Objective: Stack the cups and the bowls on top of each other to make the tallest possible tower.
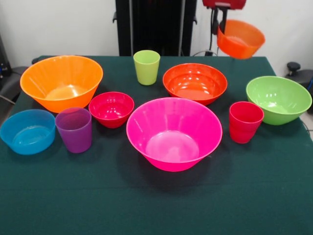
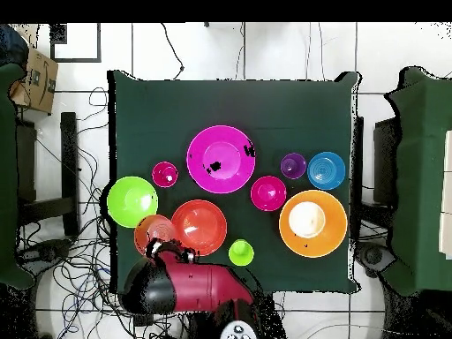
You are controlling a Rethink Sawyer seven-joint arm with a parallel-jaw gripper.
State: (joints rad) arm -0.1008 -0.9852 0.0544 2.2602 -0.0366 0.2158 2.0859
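My gripper (image 1: 219,28) is shut on the rim of the small orange bowl (image 1: 240,39) and holds it tilted in the air above the table's far right corner. In the overhead view the bowl (image 2: 153,233) hangs by the gripper (image 2: 165,251), between the green bowl (image 2: 131,200) and the orange-red bowl (image 2: 199,227). The wide pink bowl (image 1: 173,132) stands alone and empty at mid-table. Separate on the cloth are the yellow-orange bowl (image 1: 61,81), the small red bowl (image 1: 111,108), the blue bowl (image 1: 27,131), the lime cup (image 1: 146,66), the purple cup (image 1: 74,129) and the red cup (image 1: 245,121).
The table (image 1: 156,205) has a dark green cloth, bare along its near side. The black pedestal (image 1: 155,24) stands behind the far edge. Cables lie on the floor (image 2: 79,274) around the table, and a cardboard box (image 2: 33,79) sits beside it.
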